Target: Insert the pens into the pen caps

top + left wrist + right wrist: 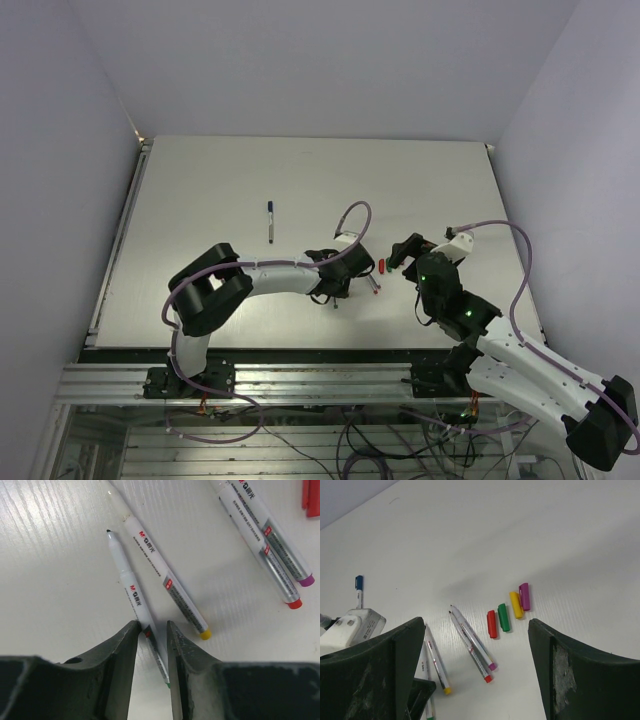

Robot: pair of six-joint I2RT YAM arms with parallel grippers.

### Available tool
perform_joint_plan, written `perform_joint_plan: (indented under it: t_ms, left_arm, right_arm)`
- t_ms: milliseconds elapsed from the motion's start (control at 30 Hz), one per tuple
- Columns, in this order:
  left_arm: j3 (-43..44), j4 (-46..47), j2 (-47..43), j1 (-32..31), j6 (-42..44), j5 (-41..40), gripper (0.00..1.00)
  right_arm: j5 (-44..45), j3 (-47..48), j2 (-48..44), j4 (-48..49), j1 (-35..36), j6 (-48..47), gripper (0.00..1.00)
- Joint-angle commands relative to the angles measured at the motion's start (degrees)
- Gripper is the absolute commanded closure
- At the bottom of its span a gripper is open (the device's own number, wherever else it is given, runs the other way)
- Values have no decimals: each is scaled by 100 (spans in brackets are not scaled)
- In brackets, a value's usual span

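From above, the left pincer (335,292) sits low over the pens (374,286), nearer than the right pincer (402,252). Its camera shows jaws narrowly apart astride the green pen (125,575), which lies on the desk (50,590) lengthwise through the gap, perhaps untouched. In the right's view the jaws are wide and empty, with caps (504,617) ahead.

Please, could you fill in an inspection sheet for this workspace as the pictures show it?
Surface: white table, no spills seen.
Job's things: blue-capped pen lies apart; green-ended pen and three other uncapped pens lie together; red cap, green cap, yellow cap, magenta cap in a row.
Clutter: nothing seen.
Grippers: left gripper open, jaws either side of the green-ended pen; right gripper open wide, holding nothing.
Cables: purple cables loop over both arms; loose wires below the metal rail.
Surroundings: pale walls on three sides.
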Motion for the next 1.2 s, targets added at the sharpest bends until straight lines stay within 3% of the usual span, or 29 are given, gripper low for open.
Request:
perform_joint_plan:
  t_ms: [0,300,533,1167]
  left_arm:
    - [-127,-826,372,50,141,-1,60]
    - [-736,-630,72,601,232,483,62]
    - [-640,-1059,223,750,604,392,62]
    - [-1009,-1012,330,998,881,791,65]
  right_arm:
    - [53,-32,-16,81,-25,94,16]
    - [47,33,-34,-88,-23,132,16]
    - [-7,37,27,-78,-22,179,16]
    - [-83,23,-64,-262,-21,313,16]
